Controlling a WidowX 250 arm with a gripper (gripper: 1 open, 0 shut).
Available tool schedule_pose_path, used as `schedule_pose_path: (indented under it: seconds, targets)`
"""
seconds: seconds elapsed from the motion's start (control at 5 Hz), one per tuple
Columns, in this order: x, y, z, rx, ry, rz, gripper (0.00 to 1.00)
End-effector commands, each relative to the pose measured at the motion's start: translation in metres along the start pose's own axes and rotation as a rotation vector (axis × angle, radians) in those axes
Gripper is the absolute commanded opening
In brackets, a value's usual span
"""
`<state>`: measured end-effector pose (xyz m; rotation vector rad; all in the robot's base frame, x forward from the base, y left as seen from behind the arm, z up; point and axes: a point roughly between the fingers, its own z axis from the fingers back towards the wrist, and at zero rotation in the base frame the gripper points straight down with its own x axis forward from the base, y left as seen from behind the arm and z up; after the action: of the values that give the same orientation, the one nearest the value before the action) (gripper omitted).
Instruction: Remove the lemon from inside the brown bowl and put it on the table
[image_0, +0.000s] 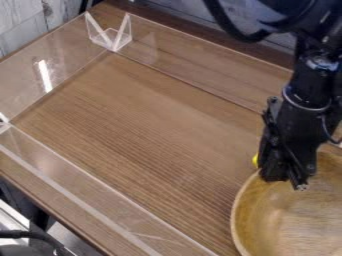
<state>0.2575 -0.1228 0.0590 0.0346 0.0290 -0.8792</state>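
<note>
The brown bowl fills the bottom right corner, partly cut off by the frame, with a pale and bare inside. My gripper points straight down at the bowl's far rim, and its dark fingers look shut on that rim. Of the lemon only a thin yellow sliver shows at the gripper's left side. It seems to lie just outside the bowl on the table, and the rest is hidden behind the gripper.
Low clear acrylic walls run along the table's left and near sides. A clear folded acrylic piece stands at the far left corner. Black cables and the arm crowd the upper right.
</note>
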Motion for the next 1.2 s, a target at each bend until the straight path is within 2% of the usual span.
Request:
schedule_pose_path:
  seconds: [0.0, 0.2, 1.0]
  targets:
    - [0.0025, 0.0042, 0.0169, 0.028, -0.067, 0.001, 1.00]
    - [0.0007, 0.0030, 0.0174, 0.024, -0.072, -0.002, 0.00]
    - [-0.0032, 0.0009, 0.0115, 0.023, -0.096, 0.013, 0.00]
